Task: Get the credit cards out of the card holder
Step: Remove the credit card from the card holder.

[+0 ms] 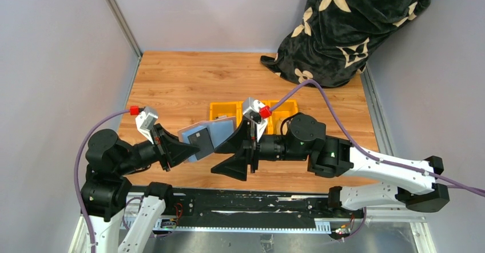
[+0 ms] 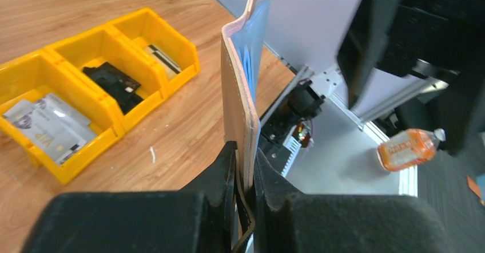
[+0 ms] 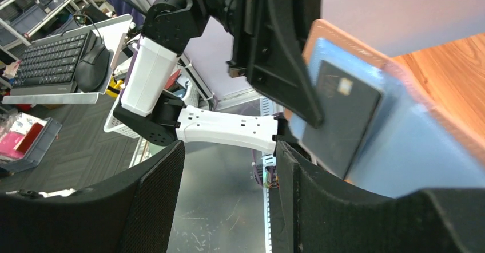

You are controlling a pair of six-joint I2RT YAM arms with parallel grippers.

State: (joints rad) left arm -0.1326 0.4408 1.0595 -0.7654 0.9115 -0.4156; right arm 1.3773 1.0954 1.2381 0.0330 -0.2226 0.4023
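The flat grey-blue bifold card holder [image 2: 243,87], pinkish-tan on its outer face, is held on edge above the wooden worktop [image 1: 189,81]. It is grasped by the left tool [image 2: 245,170], whose two black fingers are clenched on its lower edge. The holder is partly opened, and its blue inner side is turned towards the right tool [image 3: 229,167]. A dark grey rectangular plastic card [image 3: 343,115] with a small chip is seen against that inner face.

The right tool is released: its jaws are partly open and nothing is gripped between them. The card lies just beyond the tip of one finger [image 3: 320,207]; whether it is touched cannot be made out. From above, the two tools are seen facing each other near the front middle of the worktop, with the card holder between them.

Behind them a yellow plastic three-compartment bin [image 2: 86,153] is set on the worktop. Whitish printed cards [image 2: 48,124] lie in one end compartment and a black wallet [image 2: 111,81] in the middle one. The contents of the third cannot be identified. A black blanket with a cream flower pattern [image 1: 354,24] is heaped at the far right corner.
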